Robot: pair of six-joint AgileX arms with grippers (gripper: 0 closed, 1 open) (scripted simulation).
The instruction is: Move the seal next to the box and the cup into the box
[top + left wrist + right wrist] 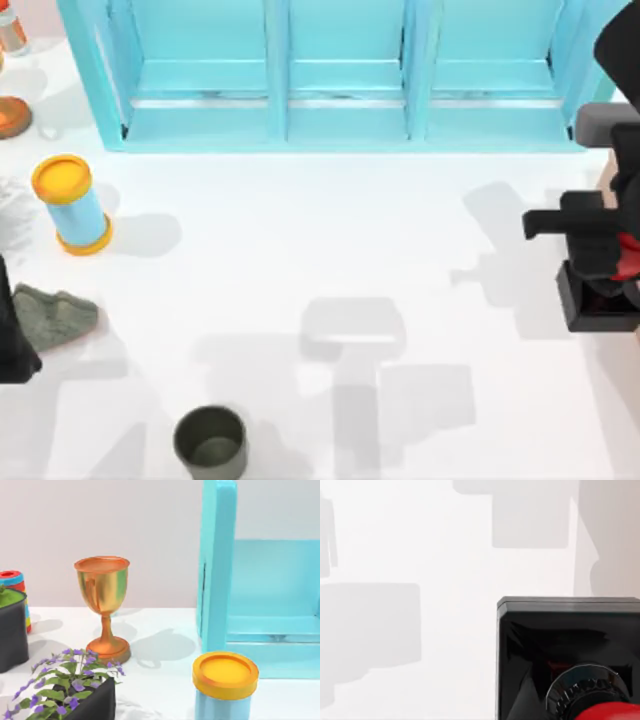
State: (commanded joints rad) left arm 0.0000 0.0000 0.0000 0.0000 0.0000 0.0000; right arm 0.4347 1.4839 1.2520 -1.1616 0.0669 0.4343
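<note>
The right gripper (612,262) is at the table's (330,230) right edge, over the seal (597,296); whether its jaws grip the seal cannot be told. The cup (211,441) stands upright near the front edge, left of centre. The left arm (14,335) is parked at the left edge.

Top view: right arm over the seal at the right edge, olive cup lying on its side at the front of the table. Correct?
One thing is off: the cup stands upright, its open mouth facing up in the top view. The rest holds: it is at the front of the table, and the right arm is over the seal at the right edge.
</note>
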